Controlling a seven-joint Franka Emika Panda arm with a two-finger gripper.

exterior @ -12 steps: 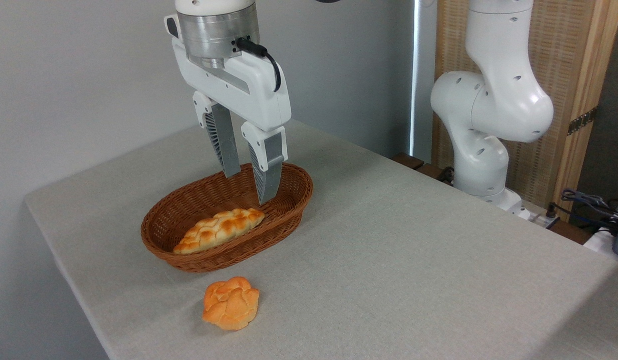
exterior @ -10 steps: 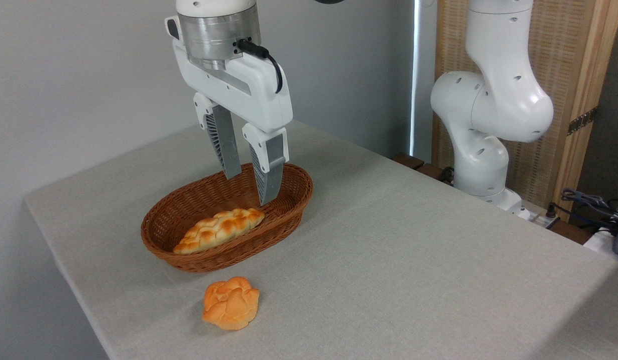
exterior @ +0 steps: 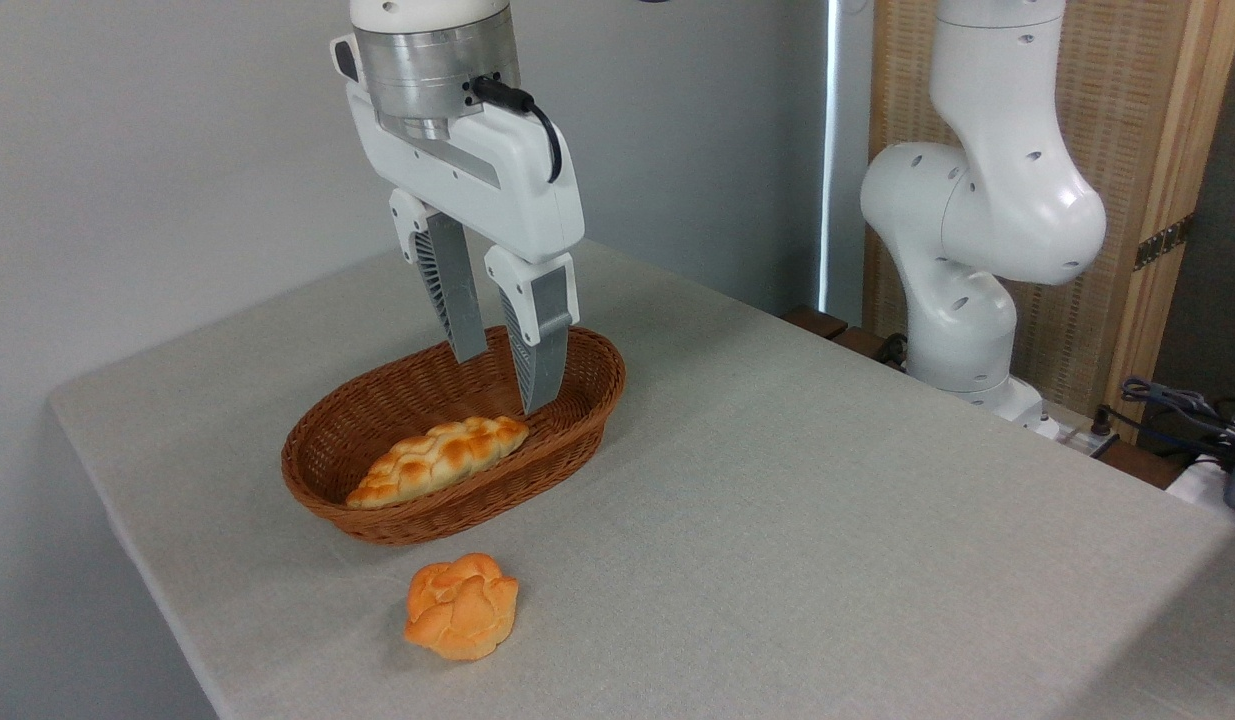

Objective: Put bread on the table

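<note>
Lay in basket [exterior: 587, 375] on table [exterior: 827, 520]: bread [exterior: 437, 460]. Sat just before basket: bun [exterior: 462, 606]. Hung above basket: gripper [exterior: 504, 382].

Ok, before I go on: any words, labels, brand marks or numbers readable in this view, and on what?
None: no text reads anywhere in this view.
The gripper, open above the basket, shows no label.
The arm is plain white, with no brand mark visible.
The bread, the bun and the table carry no writing.

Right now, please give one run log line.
end effector: open, empty, above basket | bread: in basket, not grasped | bun: on table
</note>
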